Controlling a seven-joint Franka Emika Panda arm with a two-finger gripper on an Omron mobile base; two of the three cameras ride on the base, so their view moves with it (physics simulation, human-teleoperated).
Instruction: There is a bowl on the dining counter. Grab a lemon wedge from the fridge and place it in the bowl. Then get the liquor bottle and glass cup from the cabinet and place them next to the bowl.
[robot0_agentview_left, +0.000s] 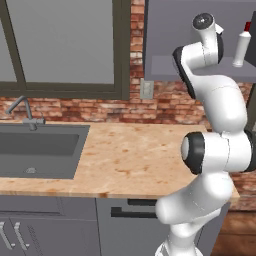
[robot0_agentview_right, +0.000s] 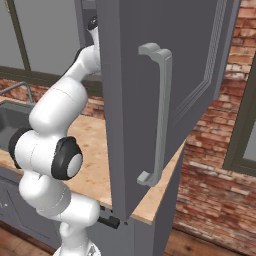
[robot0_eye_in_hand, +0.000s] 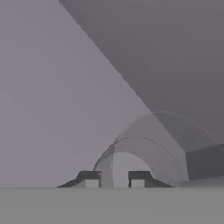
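Left base view: we take the open wall cabinet (robot0_agentview_left: 200, 67) as landmark. The arm reaches up from below the wood worktop (robot0_agentview_left: 135, 160) into the cabinet's shelf level, wrist at the shelf's left part; the liquor bottle (robot0_agentview_left: 242, 47) stands upright on that shelf, just right of the wrist, untouched. The sink (robot0_agentview_left: 40, 150) and tap (robot0_agentview_left: 25, 112) sit well to the left of the cabinet, below it. We judge the arm is raised this high because both remaining items live on this shelf. Right base view: the cabinet's swung-open door (robot0_agentview_right: 165, 110) with its pale handle (robot0_agentview_right: 157, 115) blocks the interior; the upper arm passes behind the door's left edge, so hand and shelf contents are hidden here. Hand view: inside the cabinet, the gripper (robot0_eye_in_hand: 113, 181) faces the glass cup (robot0_eye_in_hand: 148, 151), whose translucent wall rises directly between and beyond the two fingertips (robot0_eye_in_hand: 91, 181). The tips stand close together, apparently one either side of the cup's near wall; we cannot tell whether they have pinched it yet. We judge a rim-wall pinch is intended, since the tumbler is too wide to span. Cup not lifted yet.
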